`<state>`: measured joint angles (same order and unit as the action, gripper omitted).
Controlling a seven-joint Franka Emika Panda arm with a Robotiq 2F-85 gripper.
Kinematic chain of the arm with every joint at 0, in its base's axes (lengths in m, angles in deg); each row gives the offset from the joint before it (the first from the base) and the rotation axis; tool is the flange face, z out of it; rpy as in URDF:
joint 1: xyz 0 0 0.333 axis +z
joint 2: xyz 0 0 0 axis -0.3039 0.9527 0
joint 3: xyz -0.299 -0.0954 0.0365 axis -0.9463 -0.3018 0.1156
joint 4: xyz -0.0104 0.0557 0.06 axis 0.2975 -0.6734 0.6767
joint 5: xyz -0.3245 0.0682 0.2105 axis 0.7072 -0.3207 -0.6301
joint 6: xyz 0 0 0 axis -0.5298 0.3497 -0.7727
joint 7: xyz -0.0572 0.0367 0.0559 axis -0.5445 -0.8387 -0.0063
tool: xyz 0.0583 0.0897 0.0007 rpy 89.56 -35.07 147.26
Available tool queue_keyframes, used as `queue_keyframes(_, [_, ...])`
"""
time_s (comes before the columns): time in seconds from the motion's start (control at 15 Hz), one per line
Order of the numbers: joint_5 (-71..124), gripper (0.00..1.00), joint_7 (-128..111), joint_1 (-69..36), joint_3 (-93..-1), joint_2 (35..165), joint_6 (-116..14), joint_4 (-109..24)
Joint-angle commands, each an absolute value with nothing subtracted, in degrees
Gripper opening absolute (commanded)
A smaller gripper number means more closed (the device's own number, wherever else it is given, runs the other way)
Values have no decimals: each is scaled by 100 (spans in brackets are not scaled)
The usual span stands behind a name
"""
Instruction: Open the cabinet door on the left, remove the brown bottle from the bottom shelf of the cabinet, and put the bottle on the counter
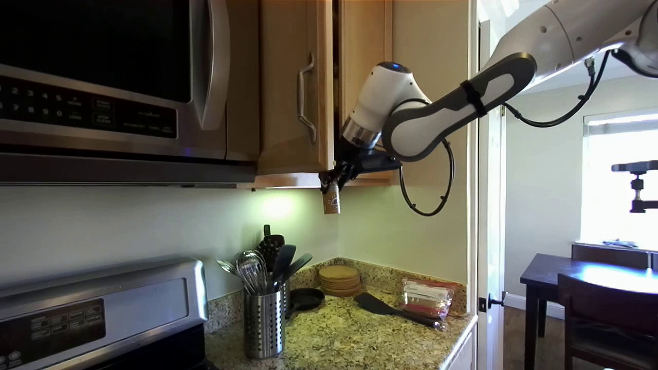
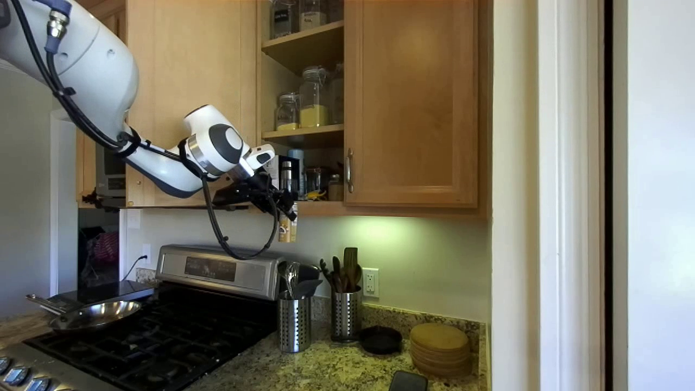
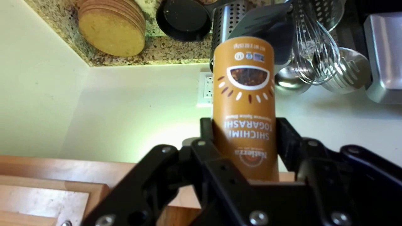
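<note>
Wrist view: the end effector [image 3: 244,127] clasped the brown bottle [image 3: 246,84] from both sides, with the label facing the camera. In both exterior views the bottle was outside the cabinet [image 2: 320,209], its base lower than the cabinet's bottom edge and well above the desk [image 1: 349,334]. The cabinet door [image 1: 285,67] stood swung out from the cabinet. Below the cabinet, the desk carried steel utensil holders [image 2: 295,326], a small black pan [image 2: 380,340] and round mats [image 1: 339,282].

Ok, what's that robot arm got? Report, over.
Gripper closed on brown bottle. Bottle outside cabinet, not yet on counter. Black spatula lying there might be in the way.
</note>
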<state>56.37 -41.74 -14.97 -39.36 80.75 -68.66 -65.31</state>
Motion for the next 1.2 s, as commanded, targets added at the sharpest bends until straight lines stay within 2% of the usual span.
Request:
queue_keyframes(0.0, [6181,26,-4920,-1581,-3987,7850,-7184,-6978])
queue_keyframes(0.07, [5908,51,-4554,-1502,-3969,8073,-6957,-6681])
queue_keyframes(0.8, [5976,51,-4727,-1504,-3979,8066,-7001,-6746])
queue_keyframes(0.87, [5977,26,-4728,-1504,-3979,8066,-7001,-6746])
queue_keyframes(1.13, [6050,26,-4746,-1506,-3965,7918,-7112,-6946])
